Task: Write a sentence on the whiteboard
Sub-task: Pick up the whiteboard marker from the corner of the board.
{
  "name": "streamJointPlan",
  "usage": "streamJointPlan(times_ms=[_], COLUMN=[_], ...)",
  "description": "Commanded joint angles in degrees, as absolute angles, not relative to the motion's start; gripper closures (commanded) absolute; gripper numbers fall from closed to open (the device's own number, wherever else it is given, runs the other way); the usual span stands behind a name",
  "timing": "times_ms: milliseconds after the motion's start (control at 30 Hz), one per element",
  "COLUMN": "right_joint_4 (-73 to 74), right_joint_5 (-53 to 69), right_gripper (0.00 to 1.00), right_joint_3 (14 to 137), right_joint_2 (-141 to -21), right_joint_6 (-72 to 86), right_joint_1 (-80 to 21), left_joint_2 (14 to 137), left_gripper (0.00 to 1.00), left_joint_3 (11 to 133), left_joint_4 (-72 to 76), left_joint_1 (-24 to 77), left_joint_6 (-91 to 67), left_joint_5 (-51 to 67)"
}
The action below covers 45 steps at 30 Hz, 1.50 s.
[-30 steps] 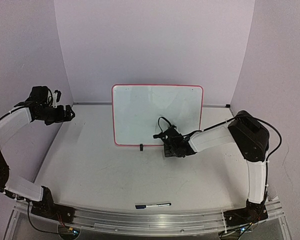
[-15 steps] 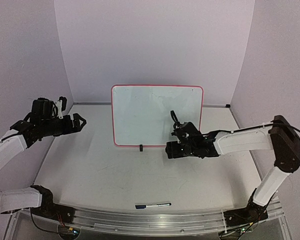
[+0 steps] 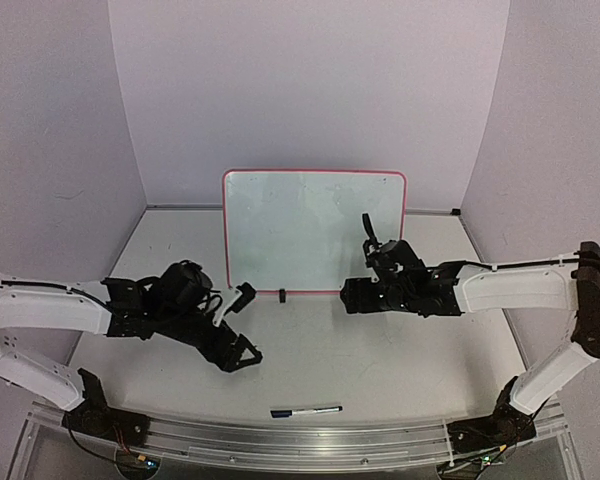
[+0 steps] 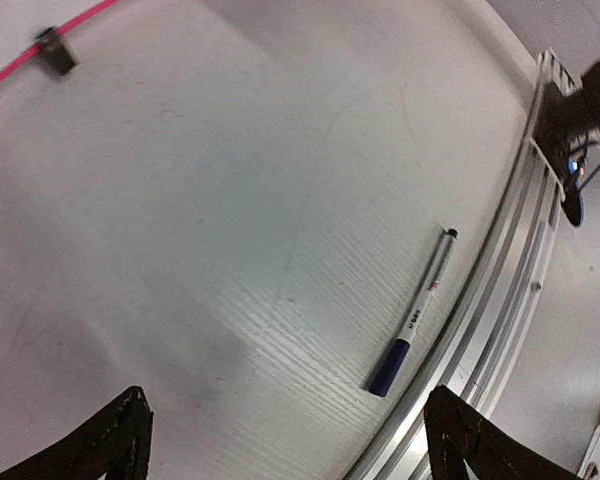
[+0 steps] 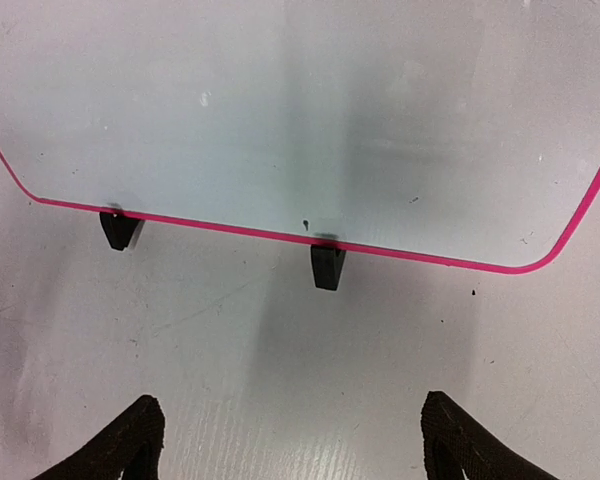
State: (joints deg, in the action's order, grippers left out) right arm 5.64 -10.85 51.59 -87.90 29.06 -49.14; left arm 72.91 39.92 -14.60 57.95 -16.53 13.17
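— Whiteboard (image 3: 315, 225): where does it stand?

— At the back middle of the surface (image 3: 380, 365), upright on 2 black clip feet (image 5: 327, 267), with a pink-red rim all round. In the right wrist view its face is white, with a few small dark specks and a soft grey shadow across it.

— And the right fingers (image 5: 292, 400)?

— Wide apart. Their 2 dark tips sit in the bottom corners of the right wrist view. Bare surface shows between them, and the board's lower edge lies beyond. They are near the board's lower right part and do not touch it.

— The left fingers (image 4: 285, 400)?

— Also spread wide, clamped on nothing. The left arm reaches low across the surface, in front of the board's left corner and apart from it.

— What does the left wrist view show ahead of them?

— A marker (image 4: 415, 315) with a white barrel and a blue cap. It lies flat on the surface near the front edge, just beside the metal rail (image 4: 505, 290). In the top view it runs roughly parallel to that rail, blue end to the left, about midway between the 2 arm bases. The left fingers are near it but apart from it. They are short of it, not above it.
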Motion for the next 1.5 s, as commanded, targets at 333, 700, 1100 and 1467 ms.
streamJointPlan(times_ms=[333,700,1100,1467], right_joint_4=[6.0,6.0,6.0,6.2], right_joint_5=[-12.4,-13.3,-14.2,-6.2], right_gripper=[0.14,0.14,0.13,0.10], right_joint_3=[47.6,46.5,45.7,46.6], right_joint_2=[-81.5,-80.1,-78.5,-78.3], right_joint_6=[33.5,34.4,35.2,31.1], right_joint_1=[-48.8,-48.8,-48.8,-47.6], left_joint_2=[91.7,98.1,101.7,101.0], left_gripper=[0.45,0.58,0.75,1.00], left_joint_3=[51.0,54.2,55.5,54.0], left_joint_4=[-16.4,-17.5,-20.3,-19.3], left_joint_1=[73.5,78.1,81.2,82.2], left_joint_6=[-3.3,-2.2,-1.5,-2.6], left_joint_5=[8.7,5.1,1.6,0.5])
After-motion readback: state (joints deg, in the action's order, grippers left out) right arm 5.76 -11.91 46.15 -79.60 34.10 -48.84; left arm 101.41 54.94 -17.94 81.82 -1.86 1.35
